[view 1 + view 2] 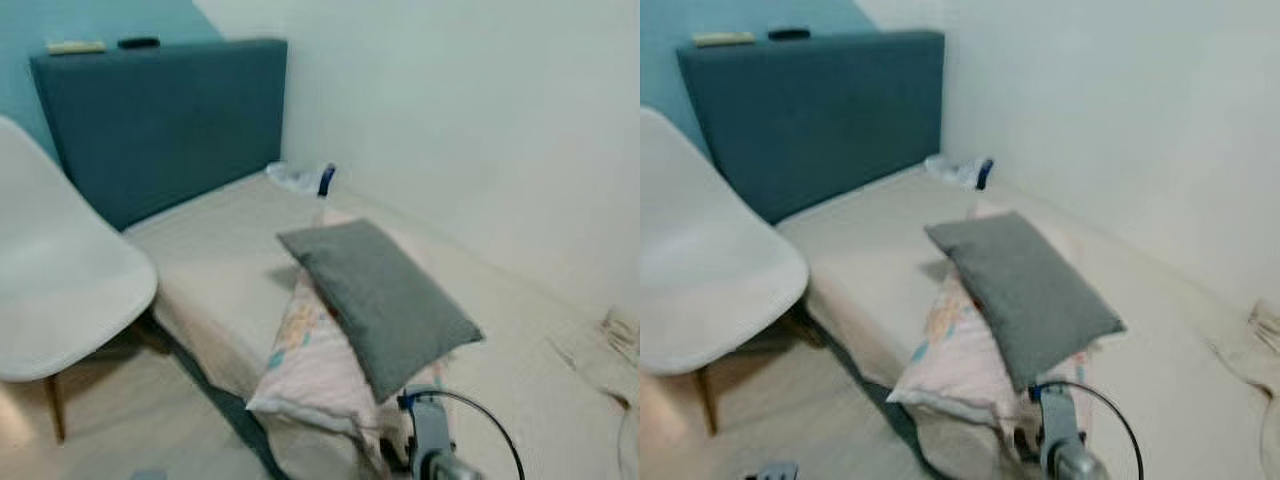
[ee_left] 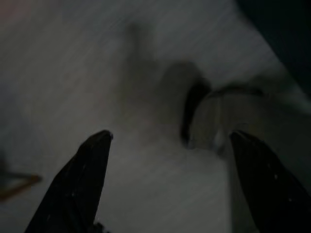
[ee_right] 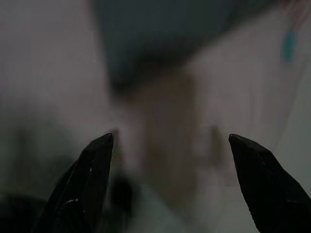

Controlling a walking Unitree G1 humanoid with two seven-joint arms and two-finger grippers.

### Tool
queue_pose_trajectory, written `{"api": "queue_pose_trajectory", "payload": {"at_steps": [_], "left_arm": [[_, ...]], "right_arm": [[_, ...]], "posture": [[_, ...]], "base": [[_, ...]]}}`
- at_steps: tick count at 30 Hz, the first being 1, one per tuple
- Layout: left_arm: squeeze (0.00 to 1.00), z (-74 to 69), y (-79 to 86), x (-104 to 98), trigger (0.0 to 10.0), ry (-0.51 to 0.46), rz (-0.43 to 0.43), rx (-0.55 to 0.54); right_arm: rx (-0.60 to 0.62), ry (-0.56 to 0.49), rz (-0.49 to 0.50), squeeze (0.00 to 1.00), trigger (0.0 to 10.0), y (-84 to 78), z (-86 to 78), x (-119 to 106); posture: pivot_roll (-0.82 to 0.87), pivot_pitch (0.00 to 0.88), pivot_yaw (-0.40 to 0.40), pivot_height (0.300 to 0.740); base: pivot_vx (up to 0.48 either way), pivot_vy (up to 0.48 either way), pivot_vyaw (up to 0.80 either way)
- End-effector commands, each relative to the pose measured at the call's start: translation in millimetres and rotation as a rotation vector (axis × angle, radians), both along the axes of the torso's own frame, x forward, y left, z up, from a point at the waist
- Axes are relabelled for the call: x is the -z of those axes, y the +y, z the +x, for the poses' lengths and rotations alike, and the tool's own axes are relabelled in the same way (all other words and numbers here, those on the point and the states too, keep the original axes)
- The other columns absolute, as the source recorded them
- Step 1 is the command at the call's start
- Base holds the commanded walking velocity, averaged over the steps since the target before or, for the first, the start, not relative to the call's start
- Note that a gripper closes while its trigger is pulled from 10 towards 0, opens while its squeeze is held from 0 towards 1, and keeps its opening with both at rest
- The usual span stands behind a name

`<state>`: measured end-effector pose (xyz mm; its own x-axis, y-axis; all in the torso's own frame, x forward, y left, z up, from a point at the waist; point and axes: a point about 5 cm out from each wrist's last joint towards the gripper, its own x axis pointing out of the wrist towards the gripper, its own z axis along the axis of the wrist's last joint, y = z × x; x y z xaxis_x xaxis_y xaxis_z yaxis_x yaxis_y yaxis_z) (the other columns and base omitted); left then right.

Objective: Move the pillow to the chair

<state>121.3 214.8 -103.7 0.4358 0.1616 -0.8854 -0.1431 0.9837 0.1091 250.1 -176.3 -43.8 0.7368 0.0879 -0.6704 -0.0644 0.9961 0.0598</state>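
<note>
Left eye view: a white chair [image 1: 60, 290] stands on the floor beside the bed [image 1: 220, 260], its seat near the mattress edge. A teal headboard [image 1: 160, 120] closes the bed's far end, with two small flat items on its top, too blurred to name. By the wall at the headboard end lies a clear crumpled thing with a dark blue cap [image 1: 326, 180].

The grey pillow [image 1: 380, 300] lies on the bed, resting on a pale patterned pillow [image 1: 310, 365] that reaches the mattress edge. Its long axis runs diagonally, one end toward the headboard, the other toward the robot.

The right arm [image 1: 432, 440] shows low, just before the pillows. The right gripper [image 3: 170, 170] has its fingers spread wide; the left gripper [image 2: 167, 174] is likewise spread, over a dim blurred surface.
</note>
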Motion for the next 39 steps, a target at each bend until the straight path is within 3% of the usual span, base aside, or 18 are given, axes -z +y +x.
{"api": "queue_pose_trajectory", "payload": {"at_steps": [1,7,9,17,21,28,34,37,39], "left_arm": [[0.00,-8.8,-5.0,3.8,10.0,0.040,-0.020,0.026],[0.00,2.1,-4.4,0.6,10.0,0.025,-0.007,0.064],[0.00,5.9,-8.3,0.2,10.0,0.027,-0.004,0.116],[0.00,9.9,-14.3,-0.2,10.0,0.020,-0.006,0.141],[0.00,8.8,-14.6,0.2,10.0,0.024,-0.002,0.150],[0.00,-4.6,-9.7,3.4,10.0,0.051,0.010,0.150],[0.00,-23.5,-3.3,6.9,10.0,0.082,0.020,0.140],[0.00,-26.4,-2.2,7.4,10.0,0.087,0.022,0.140],[0.00,-36.1,2.1,8.5,10.0,0.105,0.030,0.139]], "right_arm": [[0.058,-0.047,0.049,0.00,10.0,-3.5,7.0,-6.3],[0.070,-0.168,0.113,0.00,10.0,2.1,32.9,-28.8],[0.088,-0.240,0.192,0.00,10.0,6.4,48.4,-44.1],[0.085,-0.276,0.269,0.00,10.0,14.6,57.0,-52.9],[0.087,-0.260,0.346,0.00,10.0,26.7,59.9,-54.4],[0.077,-0.279,0.469,0.00,10.0,40.5,66.5,-62.1],[0.129,-0.240,0.398,0.00,10.0,39.5,69.3,-61.7],[0.139,-0.236,0.397,0.00,10.0,39.0,69.6,-61.8],[0.148,-0.219,0.416,0.00,10.0,41.6,70.7,-62.3]], "posture": [[0.10,0.000,-0.116,0.740],[0.08,0.000,-0.089,0.740],[0.06,0.000,-0.069,0.740],[0.06,0.000,-0.062,0.740],[0.08,0.000,-0.063,0.740],[0.11,0.000,-0.057,0.740],[0.16,0.000,-0.048,0.740],[0.16,0.000,-0.048,0.740],[0.17,0.000,-0.040,0.740]], "base": [[0.000,0.000,-0.79],[0.000,0.000,-0.79],[0.000,0.000,-0.76],[0.000,0.000,-0.09],[0.000,0.000,0.00],[0.000,0.000,0.00],[0.000,0.000,0.00],[0.000,0.000,0.00],[0.000,0.000,0.00]]}}
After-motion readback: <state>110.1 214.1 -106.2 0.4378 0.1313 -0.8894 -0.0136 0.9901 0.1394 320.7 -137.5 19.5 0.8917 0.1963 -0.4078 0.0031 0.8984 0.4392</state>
